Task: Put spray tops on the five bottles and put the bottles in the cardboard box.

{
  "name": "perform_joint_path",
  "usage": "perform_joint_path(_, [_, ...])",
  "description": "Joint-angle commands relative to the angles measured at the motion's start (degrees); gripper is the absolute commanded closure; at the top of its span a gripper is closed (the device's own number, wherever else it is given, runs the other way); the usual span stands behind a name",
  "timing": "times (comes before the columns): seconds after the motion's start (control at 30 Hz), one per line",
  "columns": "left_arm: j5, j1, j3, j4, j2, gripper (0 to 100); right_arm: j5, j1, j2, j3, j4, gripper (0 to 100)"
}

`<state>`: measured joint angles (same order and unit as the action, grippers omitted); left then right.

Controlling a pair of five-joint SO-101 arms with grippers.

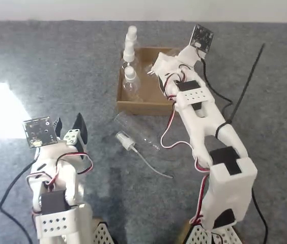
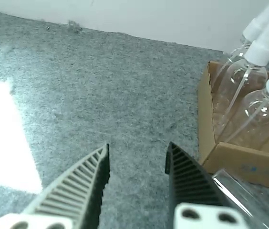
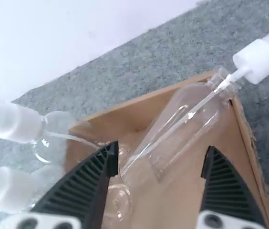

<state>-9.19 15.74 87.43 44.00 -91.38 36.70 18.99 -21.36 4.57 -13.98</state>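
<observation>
Bottles [image 2: 239, 86] in the box [image 1: 138, 108], how many so far, and what's each pincer doing? (poster 1)

Left wrist view gives me three upright ones with white spray tops [image 2: 261, 52] on, bunched along one side of the box. Right wrist view has a leaning bottle [image 3: 182, 119] too, top not fully on, tipped into a box corner with its white head sticking out past the rim. The right gripper [image 3: 158, 152] hangs over the box, jaws wide apart. That leaning bottle shows between them, nothing clamped (poster 2)

And outside the box? (poster 1)

One loose bottle [image 1: 133, 126] lies on its side on the grey mat [image 1: 57, 61] just in front of the box, no top on it. A loose spray top [image 1: 125, 140] lies just beside it, thin tube trailing off toward the arms' bases. The left gripper [image 2: 137, 155] sits low over the mat right by that bottle, jaws apart, holding nothing (poster 2)

Any writing you can read? (poster 1)

Just faint blue marks [image 2: 251, 168] on the box's front wall in the left wrist view, too small to make out (poster 2)
</observation>
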Motion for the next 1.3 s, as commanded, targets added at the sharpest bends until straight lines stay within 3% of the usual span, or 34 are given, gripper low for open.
perform_joint_path(0.0, [0.44,-0.18,-0.75,-1.76,-0.62,82,0.44,0.48,-0.22,-0.88,4.44,74.9])
perform_joint_path(0.6, [0.44,-0.18,-0.66,-1.76,-0.62,82,0.44,-1.10,-11.30,-8.88,6.20,74.9])
perform_joint_path(1.27, [0.44,0.09,-0.75,-1.23,-0.62,82,0.53,-1.45,-11.74,-9.14,6.20,74.9])
